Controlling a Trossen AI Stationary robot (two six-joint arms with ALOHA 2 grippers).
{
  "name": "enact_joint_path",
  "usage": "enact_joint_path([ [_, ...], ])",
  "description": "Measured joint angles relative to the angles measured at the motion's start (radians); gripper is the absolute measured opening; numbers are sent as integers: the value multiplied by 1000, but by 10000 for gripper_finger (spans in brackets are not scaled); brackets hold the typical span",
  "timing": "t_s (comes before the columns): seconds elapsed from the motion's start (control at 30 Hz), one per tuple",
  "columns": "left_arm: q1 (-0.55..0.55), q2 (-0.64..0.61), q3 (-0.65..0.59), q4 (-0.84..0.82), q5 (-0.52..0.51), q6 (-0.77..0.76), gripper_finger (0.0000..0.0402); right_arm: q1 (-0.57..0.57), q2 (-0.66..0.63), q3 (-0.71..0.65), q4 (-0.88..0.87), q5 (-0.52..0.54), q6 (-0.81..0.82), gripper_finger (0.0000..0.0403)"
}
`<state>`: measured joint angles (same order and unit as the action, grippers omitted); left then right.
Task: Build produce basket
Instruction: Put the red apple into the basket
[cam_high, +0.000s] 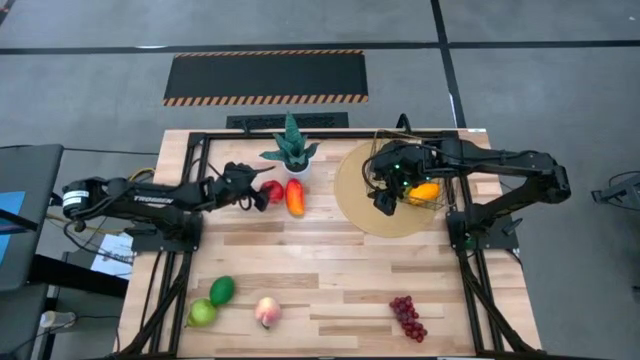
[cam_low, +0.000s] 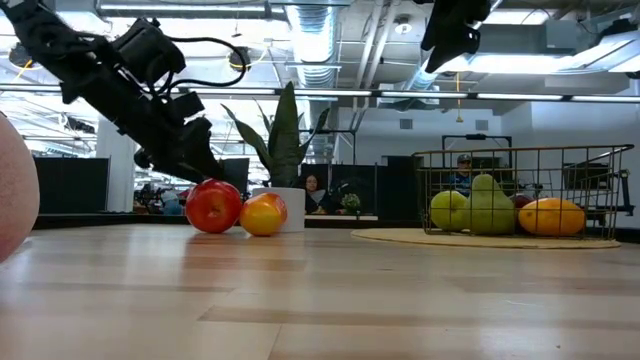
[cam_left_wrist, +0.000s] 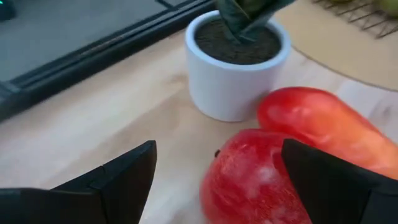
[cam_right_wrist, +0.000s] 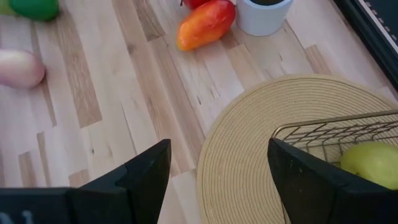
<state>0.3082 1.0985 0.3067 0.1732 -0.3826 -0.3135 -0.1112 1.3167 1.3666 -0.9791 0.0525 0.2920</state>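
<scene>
The brass wire basket (cam_high: 405, 172) stands on a round tan mat (cam_high: 365, 205) and holds a green apple (cam_low: 450, 210), a pear (cam_low: 488, 203) and a yellow-orange mango (cam_high: 425, 190). My right gripper (cam_right_wrist: 219, 146) hangs open above the basket's near left corner (cam_right_wrist: 323, 134). My left gripper (cam_left_wrist: 217, 146) is open and low at the red apple (cam_left_wrist: 249, 180), with a finger on either side of it; no touch shows. The orange-red pepper (cam_high: 295, 197) lies against the apple. Avocado (cam_high: 222, 290), another green apple (cam_high: 203, 312), peach (cam_high: 267, 312) and purple grapes (cam_high: 408, 318) rest near the table's near edge.
A potted green plant in a white pot (cam_high: 292, 155) stands just beyond the red apple and pepper, close to my left gripper. The middle of the wooden table (cam_high: 340, 260) is bare. Black frame rails (cam_high: 190, 190) run along the table's left, right and far sides.
</scene>
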Motion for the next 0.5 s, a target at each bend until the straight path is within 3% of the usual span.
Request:
enact_joint_path([
  [0.33, -79, 2, -34, 86, 57, -106, 336, 7, 0, 0, 33, 1, -1, 286],
  [0.5, -148, 36, -31, 245, 254, -210, 336, 8, 0, 0, 93, 1, -2, 286],
])
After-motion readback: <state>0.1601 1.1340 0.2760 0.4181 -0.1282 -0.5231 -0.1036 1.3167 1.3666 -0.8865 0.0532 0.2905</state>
